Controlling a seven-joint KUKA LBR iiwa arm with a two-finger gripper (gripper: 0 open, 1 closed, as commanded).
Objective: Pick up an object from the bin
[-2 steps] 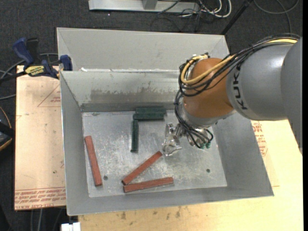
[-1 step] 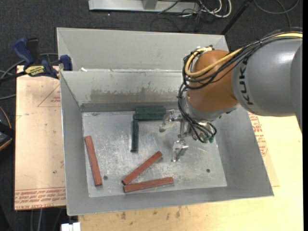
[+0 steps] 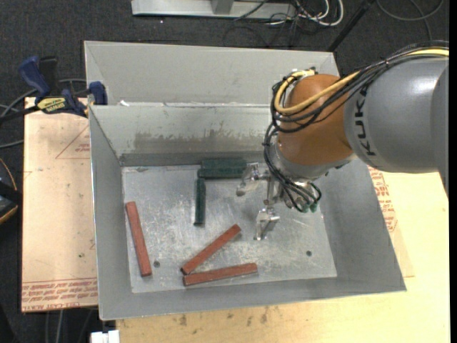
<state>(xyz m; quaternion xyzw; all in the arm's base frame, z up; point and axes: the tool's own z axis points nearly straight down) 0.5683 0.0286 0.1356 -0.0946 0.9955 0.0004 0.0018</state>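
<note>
Reading the bin (image 3: 178,127) from its left side: a long red-brown stick (image 3: 138,238) lies alone near the left wall, well apart from everything else. Next comes a thin dark green stick (image 3: 199,202) running front to back, its far end touching a dark green block (image 3: 223,168) that lies crosswise by the back wall. In front of those sit two more sticks: a slanted red-brown stick (image 3: 211,249) rising to the right, and a flat red-brown stick (image 3: 220,274) along the front, the two meeting at their left ends. The hand (image 3: 265,229) hangs low over bare bin floor right of all this, carrying nothing that I can see, and I cannot tell whether it is apart or together. The nearest red-brown stick is the slanted one, whose upper right end lies just to the hand's left and not under it. So I judge the step in hand to be lining up, not closing. To do it well I would shift left until the hand sits over the stick's free middle, turn the wrist so the grip crosses the narrow width, and stay clear of the lower end where the flat stick touches it — a grip there may catch both or skid off
</note>
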